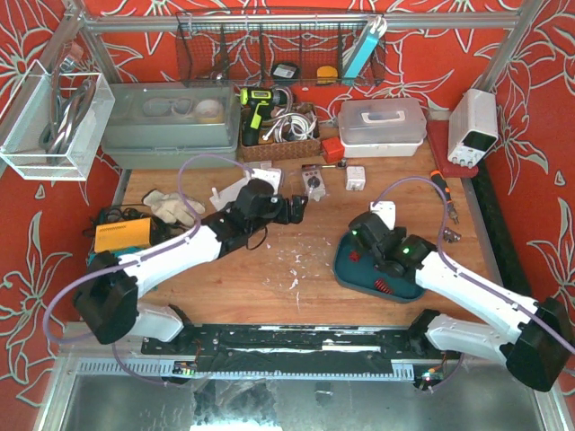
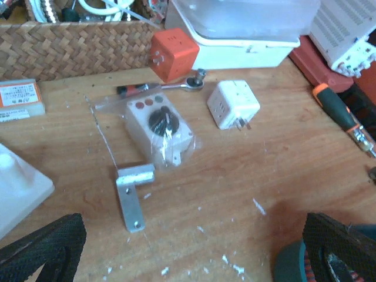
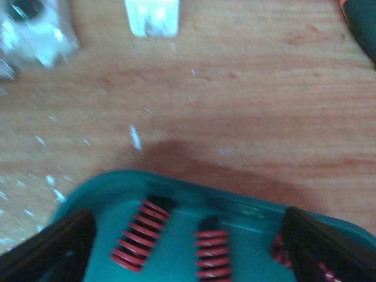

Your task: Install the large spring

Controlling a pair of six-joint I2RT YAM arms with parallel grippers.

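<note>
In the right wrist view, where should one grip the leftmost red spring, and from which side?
Probably across the coils at mid-length, coming from above: the red spring lies flat, slightly tilted, in the teal tray, free on both sides.

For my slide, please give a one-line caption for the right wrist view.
Right gripper, jaws wide open, hovers above red springs lying in a teal tray on a wooden table.

Bright, even light, w/ a soft shadow on the table (image 3: 235,106) just past the teal tray (image 3: 176,183). Right wrist cam is pretty blurry, esp. the red springs (image 3: 140,235); left wrist pic is sharper.
</note>
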